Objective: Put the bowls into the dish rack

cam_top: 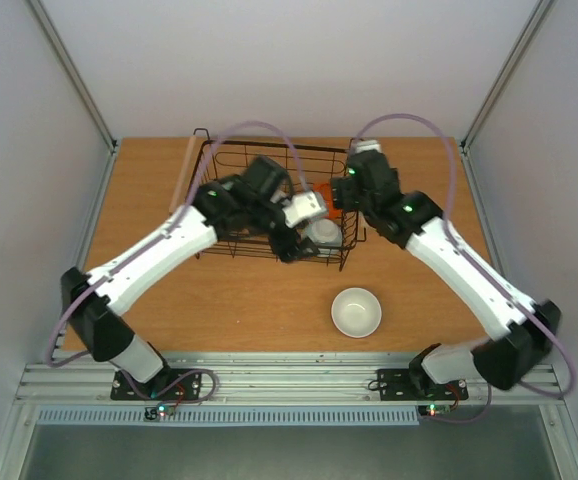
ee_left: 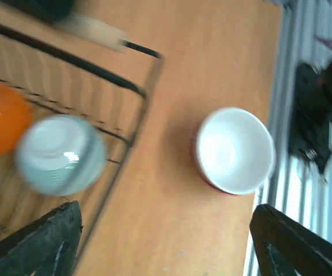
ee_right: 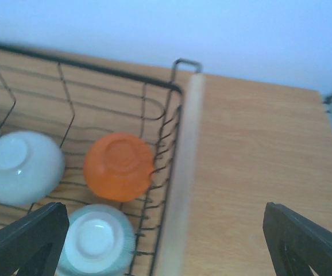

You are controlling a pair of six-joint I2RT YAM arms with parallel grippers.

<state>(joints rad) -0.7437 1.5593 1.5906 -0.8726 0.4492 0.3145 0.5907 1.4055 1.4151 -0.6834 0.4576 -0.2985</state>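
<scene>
1. My left gripper (ee_left: pixel 166 221) hangs over the near right corner of the dish rack (cam_top: pixel 244 158). Its fingers are spread wide with nothing between them.
2. My right gripper (ee_right: pixel 165 215) is spread just as wide and is equally empty. It sits above the rack's right-hand wooden handle (ee_right: pixel 180 172).
3. The next move turns on the white bowl (cam_top: pixel 356 311). It sits mouth-up on the table (cam_top: pixel 219 310), outside the rack, toward my bases from that near right corner.
4. From the left gripper the bowl lies just off the rack's corner, while the right gripper is farther back over the rack. I judge the left the nearer one.
5. The bowl is round, so there is no long axis to line up with. I expect to take it by the rim, one finger inside and one outside.
6. On the table I count one bowl. In the left wrist view a reddish edge shows beneath it, and I cannot tell whether that is a second bowl nested under it.
7. In the rack, upside down, I count one orange bowl (ee_right: pixel 119 167) and two pale bowls (ee_right: pixel 19 167) seen whole. A sliver of another shows at the left edge of the right wrist view. There is one rack.
</scene>
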